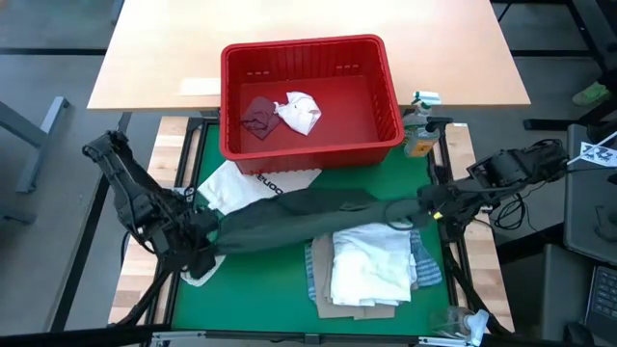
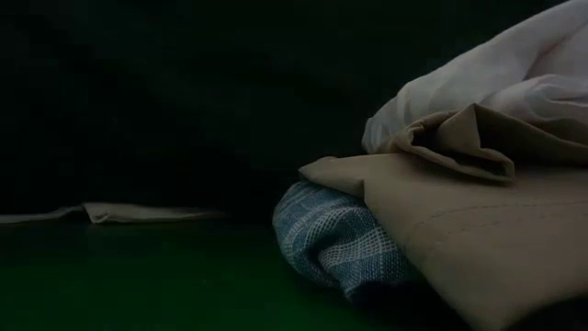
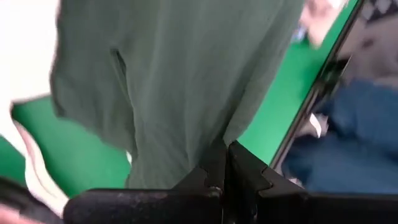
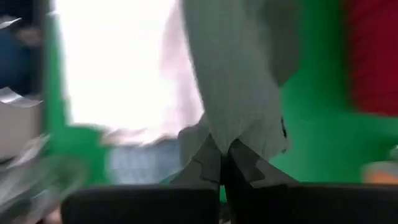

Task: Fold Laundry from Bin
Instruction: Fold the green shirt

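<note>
Tan shirt [image 2: 478,239] nearest low cam; L tool [image 1: 204,231] & R tool [image 1: 431,204] both clamp dark green-grey top [image 1: 308,214].

Both arms reach inward over the table, left gripper [image 1: 207,231] and right gripper [image 1: 424,205] fingers pinched together.
</note>
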`<control>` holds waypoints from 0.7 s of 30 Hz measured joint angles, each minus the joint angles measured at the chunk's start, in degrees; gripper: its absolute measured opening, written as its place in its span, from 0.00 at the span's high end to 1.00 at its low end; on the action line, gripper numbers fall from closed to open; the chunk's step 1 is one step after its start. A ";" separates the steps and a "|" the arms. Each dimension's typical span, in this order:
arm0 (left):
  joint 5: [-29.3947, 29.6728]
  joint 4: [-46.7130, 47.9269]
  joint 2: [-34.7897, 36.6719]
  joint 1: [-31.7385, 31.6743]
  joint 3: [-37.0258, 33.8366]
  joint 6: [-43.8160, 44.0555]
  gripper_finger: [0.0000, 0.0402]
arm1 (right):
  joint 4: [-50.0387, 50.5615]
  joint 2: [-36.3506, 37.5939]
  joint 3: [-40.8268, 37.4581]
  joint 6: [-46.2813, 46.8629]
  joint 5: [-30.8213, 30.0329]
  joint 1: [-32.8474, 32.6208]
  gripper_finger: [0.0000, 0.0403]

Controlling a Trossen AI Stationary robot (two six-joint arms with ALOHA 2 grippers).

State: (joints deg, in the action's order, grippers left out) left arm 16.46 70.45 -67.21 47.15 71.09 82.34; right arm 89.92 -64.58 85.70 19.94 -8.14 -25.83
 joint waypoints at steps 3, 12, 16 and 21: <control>-4.62 -1.15 -3.34 1.31 0.00 0.10 1.00 | -0.12 -0.02 -1.55 4.13 9.03 -1.56 1.00; -10.99 -8.05 -15.49 4.17 0.00 -0.15 1.00 | -2.15 -0.39 -9.88 16.30 17.84 -7.44 0.97; -11.85 -11.88 -19.85 4.73 0.00 -0.23 1.00 | -8.26 -0.39 -14.47 18.64 18.93 -9.39 0.96; -12.02 -16.71 -24.27 4.73 0.00 -0.39 1.00 | -15.17 -1.04 -19.52 19.33 23.16 -12.23 0.98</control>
State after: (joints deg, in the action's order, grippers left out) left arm 4.44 53.73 -91.48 51.88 71.09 81.94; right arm 74.75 -65.62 66.17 39.27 15.02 -38.06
